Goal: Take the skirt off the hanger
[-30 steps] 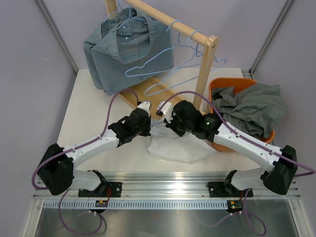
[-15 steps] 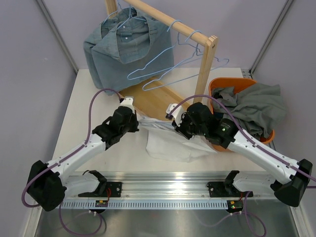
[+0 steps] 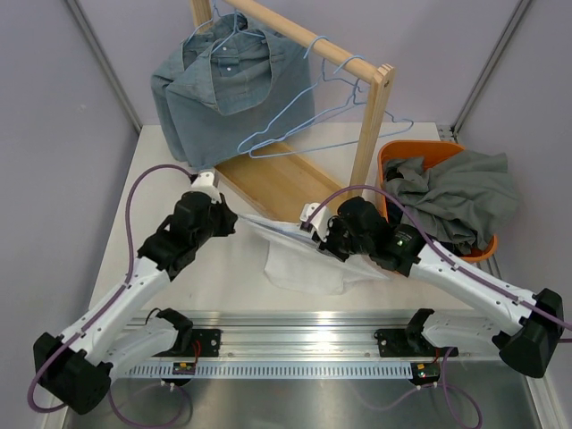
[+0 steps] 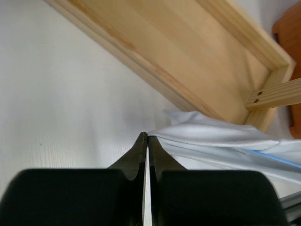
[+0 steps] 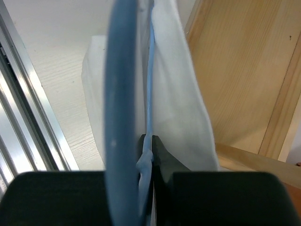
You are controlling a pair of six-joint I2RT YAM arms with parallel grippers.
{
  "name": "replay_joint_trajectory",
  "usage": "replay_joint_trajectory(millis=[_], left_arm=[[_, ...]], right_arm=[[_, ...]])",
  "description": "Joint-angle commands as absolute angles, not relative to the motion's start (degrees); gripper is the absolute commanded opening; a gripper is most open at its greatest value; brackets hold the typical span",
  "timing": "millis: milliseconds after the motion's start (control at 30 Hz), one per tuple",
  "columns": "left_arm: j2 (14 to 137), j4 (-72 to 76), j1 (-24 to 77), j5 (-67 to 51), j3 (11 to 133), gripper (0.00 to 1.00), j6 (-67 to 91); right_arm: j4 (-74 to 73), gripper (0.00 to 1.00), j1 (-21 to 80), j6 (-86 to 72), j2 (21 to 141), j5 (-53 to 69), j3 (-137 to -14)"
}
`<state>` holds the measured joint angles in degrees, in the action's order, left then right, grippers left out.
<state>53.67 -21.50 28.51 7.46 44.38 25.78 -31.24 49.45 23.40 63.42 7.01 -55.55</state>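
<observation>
The task is under way but not finished. The white skirt lies low in the middle of the top view, partly on the table, in front of the wooden rack. Its top edge is drawn out in a line between the two arms.

The left pincer is pressed together on one corner of the waistband and holds it out toward the left of the frame. The right pincer is also closed down. In its own wrist view the fingers seem to pinch the pale blue hanger where it meets the cloth, though how much cloth is caught with it is hard to tell.

The hanger is off the rack and down with the skirt, so that part looks done. The separation does not look done: blue wire shows along the waistband in both wrist views, so the skirt is most likely still threaded on it.

What seems left is to slide the waistband clear of the hanger's end, then the other side, and let the two come apart. The denim garment at upper left and the orange basket at right take no part.
</observation>
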Motion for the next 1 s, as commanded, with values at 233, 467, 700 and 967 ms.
replay_joint_trajectory(millis=[233,467,700,967], left_arm=[[47.02,-27.76,26.28,12.47,48.25,0.00,23.38],[49.48,-30.94,24.09,17.39,43.86,0.00,21.71],[53.96,-27.16,20.92,16.88,46.57,0.00,20.48],[52.92,-23.91,20.92,9.33,53.95,0.00,19.34]], right_arm=[[-35.69,0.00,48.87,24.34,64.26,4.66,-55.37],[-36.74,0.00,48.78,27.94,57.93,8.70,-55.99],[-39.73,0.00,48.87,31.90,56.42,12.30,-53.79],[-39.91,0.00,49.13,34.37,62.31,11.52,-51.59]])
